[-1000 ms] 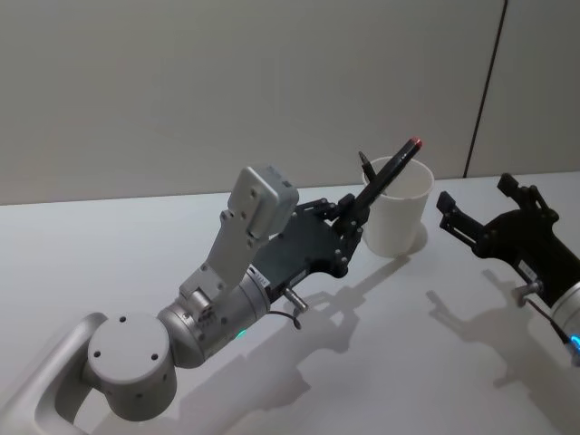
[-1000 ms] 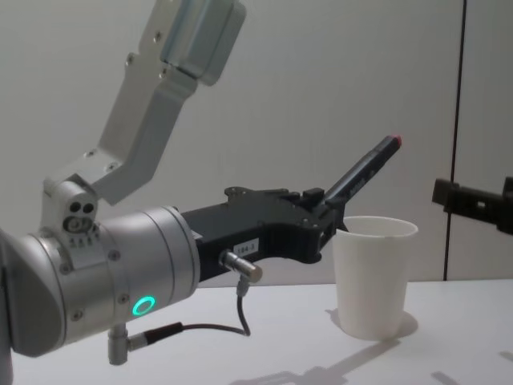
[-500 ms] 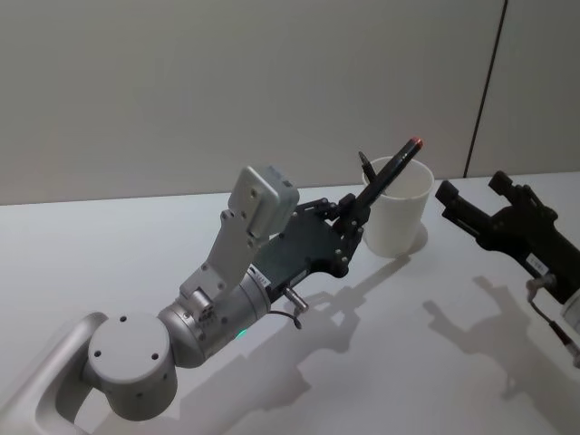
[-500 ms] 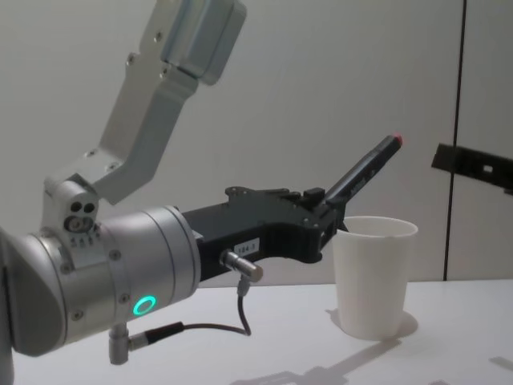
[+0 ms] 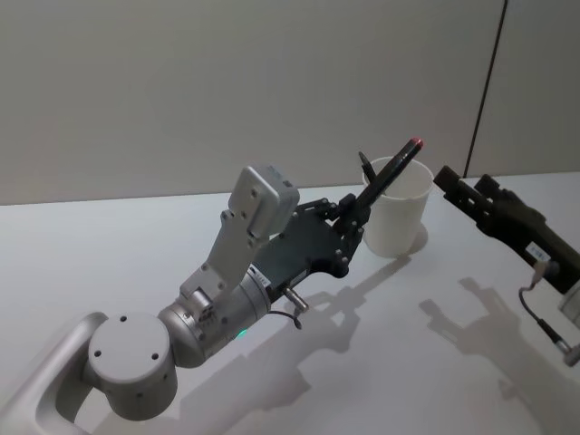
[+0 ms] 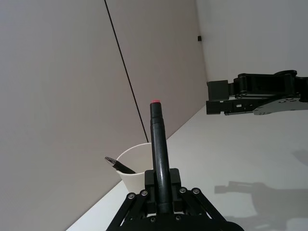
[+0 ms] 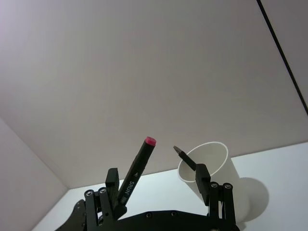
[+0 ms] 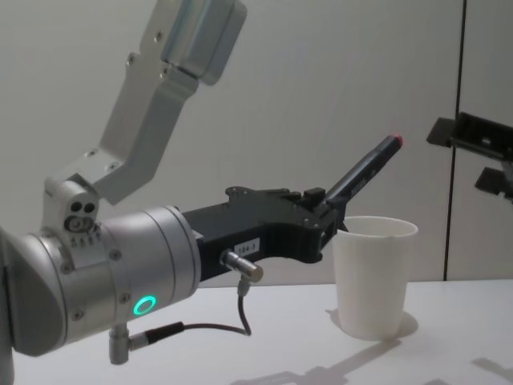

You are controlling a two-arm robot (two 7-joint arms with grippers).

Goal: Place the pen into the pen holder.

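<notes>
Pen [image 5: 391, 169], black with a red end, sits clamped in the left gripper [image 5: 356, 201] and tilts toward 1 o'clock, its red end raised over the white pen holder [image 5: 399, 222]. The holder stands upright on the table [image 5: 136, 245]. At its 3 o'clock hovers the right gripper [image 5: 464, 186], fingers apart.

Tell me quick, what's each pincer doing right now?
Left pincer: closed, holding the black marker.
Right pincer: open, holding nothing.
</notes>
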